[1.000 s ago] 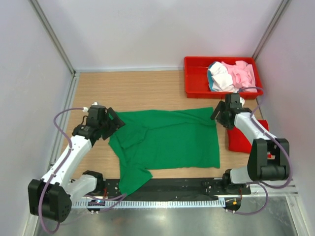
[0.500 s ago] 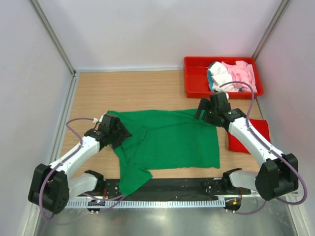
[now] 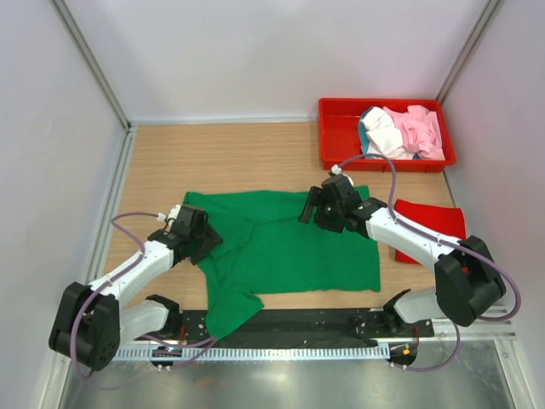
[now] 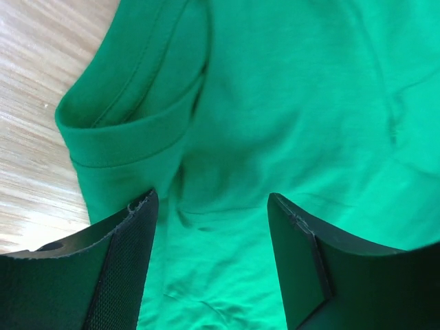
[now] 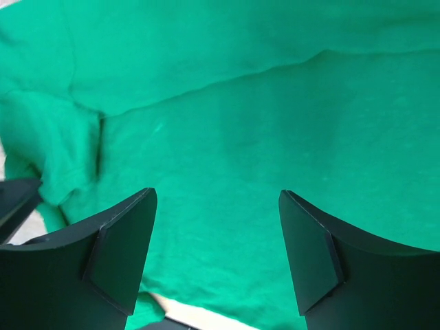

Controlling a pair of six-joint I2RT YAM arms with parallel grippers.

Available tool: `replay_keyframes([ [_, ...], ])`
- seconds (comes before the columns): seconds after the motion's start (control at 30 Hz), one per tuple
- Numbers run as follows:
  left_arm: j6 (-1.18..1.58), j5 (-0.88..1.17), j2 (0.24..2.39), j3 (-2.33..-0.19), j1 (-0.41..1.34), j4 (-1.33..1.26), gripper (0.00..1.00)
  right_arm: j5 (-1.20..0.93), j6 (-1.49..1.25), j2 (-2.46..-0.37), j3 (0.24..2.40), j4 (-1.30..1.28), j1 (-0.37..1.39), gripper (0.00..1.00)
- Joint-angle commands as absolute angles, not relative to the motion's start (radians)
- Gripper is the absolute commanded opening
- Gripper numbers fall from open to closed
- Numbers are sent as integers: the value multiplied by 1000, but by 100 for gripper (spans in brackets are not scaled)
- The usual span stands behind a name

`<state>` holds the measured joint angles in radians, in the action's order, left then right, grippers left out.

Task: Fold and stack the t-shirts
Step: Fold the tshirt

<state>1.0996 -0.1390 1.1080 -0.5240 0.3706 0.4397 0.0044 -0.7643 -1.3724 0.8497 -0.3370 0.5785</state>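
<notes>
Currently the green t-shirt (image 3: 289, 247) is lying spread mid-frame; left gripper (image 4: 212, 199) and right gripper (image 5: 216, 194) are hovering wide-jawed over it, probably risking pinching both layers and dragging wrinkles instead of folding.

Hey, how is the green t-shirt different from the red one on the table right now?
The green t-shirt lies spread open in the middle; the red t-shirt sits folded into a compact block near the right edge. The green t-shirt covers far more of the wooden table than the red t-shirt. Both rest on it.
</notes>
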Motion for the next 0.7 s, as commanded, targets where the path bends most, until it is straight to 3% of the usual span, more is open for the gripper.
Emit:
replay_keyframes([
  [0.0, 1095, -126, 1135, -523, 365, 365, 64, 77, -766, -1387, 926, -320, 577, 78],
  [0.23, 1083, -101, 1190, -528, 367, 337, 46, 164, -733, -1401, 965, -403, 575, 78],
  [0.37, 1080, -133, 1160, -537, 367, 383, 17, 190, -732, -1394, 969, -426, 552, 78],
  [0.47, 1063, -163, 1114, -566, 367, 455, 5, 202, -715, -1391, 977, -445, 506, 79],
  [0.67, 1029, -227, 1023, -617, 365, 603, 0, 213, -661, -1399, 985, -450, 402, 79],
])
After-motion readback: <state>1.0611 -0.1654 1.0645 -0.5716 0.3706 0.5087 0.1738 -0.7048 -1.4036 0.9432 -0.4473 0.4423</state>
